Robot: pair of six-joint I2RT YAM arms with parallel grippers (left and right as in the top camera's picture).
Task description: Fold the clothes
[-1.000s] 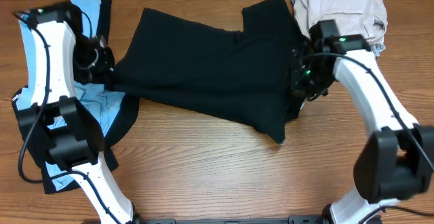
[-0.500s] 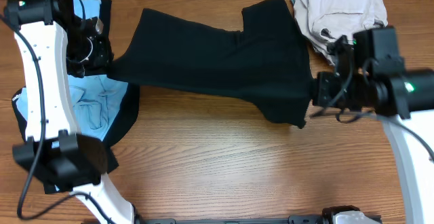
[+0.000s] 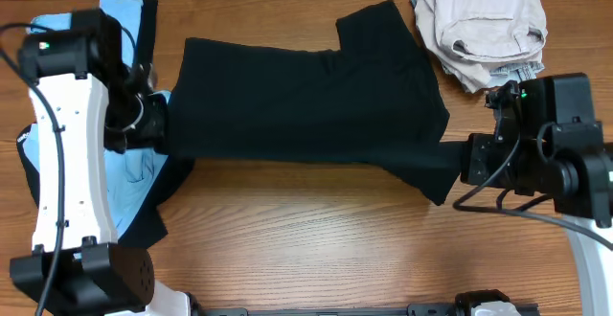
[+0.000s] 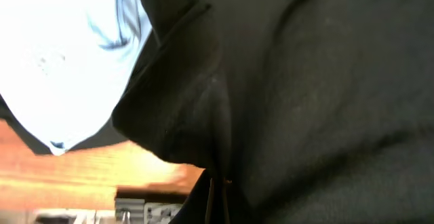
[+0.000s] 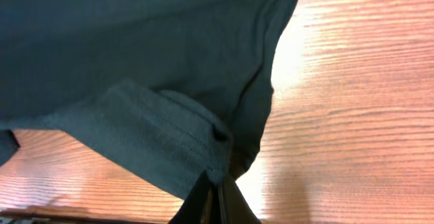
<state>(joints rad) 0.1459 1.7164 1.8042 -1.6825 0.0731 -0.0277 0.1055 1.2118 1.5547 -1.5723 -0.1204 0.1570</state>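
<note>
A plain black T-shirt [image 3: 306,105] hangs stretched between my two grippers above the wooden table. My left gripper [image 3: 153,136] is shut on its left edge; in the left wrist view the black fabric [image 4: 305,81] fills the middle and right of the frame and runs into the closed jaws [image 4: 217,200]. My right gripper [image 3: 458,160] is shut on its right hem, seen in the right wrist view as a stitched hem [image 5: 169,142] pinched in the jaws [image 5: 218,197]. A light-blue T-shirt [image 3: 129,177] lies under my left arm on another black garment [image 3: 158,211].
A beige garment [image 3: 484,24] lies bundled at the back right corner. Bare wooden table [image 3: 316,239] spreads in front of the stretched shirt. The light-blue shirt also shows in the left wrist view [image 4: 61,54].
Both grippers have moved toward the front and apart, lifting and stretching the black shirt flat. The right arm swung out to the right and the left arm came forward.
</note>
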